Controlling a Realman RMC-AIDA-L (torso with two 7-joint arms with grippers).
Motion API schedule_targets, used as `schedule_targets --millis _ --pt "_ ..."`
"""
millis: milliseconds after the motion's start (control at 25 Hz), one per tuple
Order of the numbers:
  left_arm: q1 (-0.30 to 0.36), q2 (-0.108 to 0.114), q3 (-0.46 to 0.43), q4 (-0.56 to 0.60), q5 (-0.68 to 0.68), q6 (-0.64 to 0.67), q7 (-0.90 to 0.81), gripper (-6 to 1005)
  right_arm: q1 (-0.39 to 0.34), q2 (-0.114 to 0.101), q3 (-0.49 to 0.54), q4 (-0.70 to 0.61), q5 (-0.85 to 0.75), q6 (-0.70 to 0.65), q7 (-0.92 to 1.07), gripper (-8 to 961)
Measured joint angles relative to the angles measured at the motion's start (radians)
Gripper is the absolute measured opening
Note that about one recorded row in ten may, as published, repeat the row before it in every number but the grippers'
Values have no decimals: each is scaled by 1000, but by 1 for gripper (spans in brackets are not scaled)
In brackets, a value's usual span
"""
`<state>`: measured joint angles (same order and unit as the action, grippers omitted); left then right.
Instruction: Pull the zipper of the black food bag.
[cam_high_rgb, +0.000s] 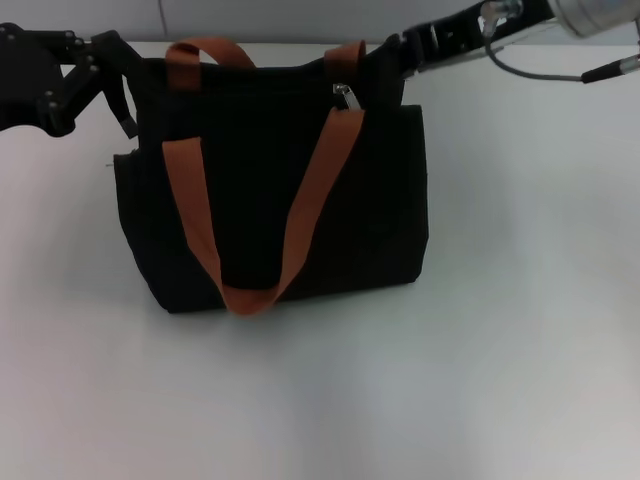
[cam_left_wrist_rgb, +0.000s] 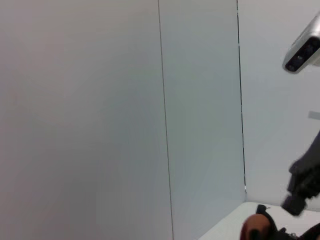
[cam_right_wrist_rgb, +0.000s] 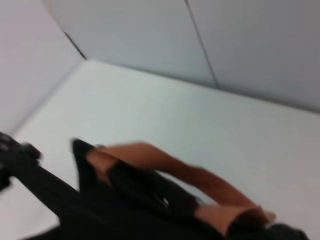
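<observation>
Both hands touch the black food bag (cam_high_rgb: 270, 190); both grippers are closed on it.

Left gripper (cam_high_rgb: 100, 75) is matte black linkage with small pale screws. Right gripper (cam_high_rgb: 392, 52) black, behind it a silver arm trailing a grey cable

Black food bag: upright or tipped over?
Upright. The black food bag stands on its base on the table, one strap draped down its front.
</observation>
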<state>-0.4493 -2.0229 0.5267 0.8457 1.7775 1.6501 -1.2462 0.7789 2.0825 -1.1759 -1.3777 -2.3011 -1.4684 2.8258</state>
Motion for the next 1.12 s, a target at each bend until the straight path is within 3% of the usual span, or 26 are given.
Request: schedule_targets --millis 160,200,280,320,480,520,800,920,1040,1120 --pt "0 -3 4 -1 4 0 -1 21 -51 0 58 10 130 33 -150 53" --pt "0 -4 4 -1 5 0 -2 22 -84 -2 118 65 271 44 -294 66" --pt "0 -5 2 -1 6 0 -6 22 -97 -3 144 94 324 44 -354 93" --pt "0 -6 0 -4 6 0 -7 22 -121 -4 192 159 440 36 -493 106" --pt "0 -4 0 -27 3 0 -8 22 -153 -5 251 264 586 -11 -689 268" --pt "-2 -1 -1 -43 2 0 -9 21 -177 -6 286 335 665 -54 -826 309" --pt "1 2 -1 -51 2 0 -13 26 -271 -4 306 496 794 -180 -1201 441" --pt "10 4 1 -52 6 0 -48 34 -306 -3 304 641 819 -272 -1388 497" --pt "15 8 6 -52 11 3 -64 42 -312 -3 303 705 819 -299 -1455 575" --pt "21 15 12 -49 46 14 -111 107 -315 -3 300 783 819 -339 -1549 654"
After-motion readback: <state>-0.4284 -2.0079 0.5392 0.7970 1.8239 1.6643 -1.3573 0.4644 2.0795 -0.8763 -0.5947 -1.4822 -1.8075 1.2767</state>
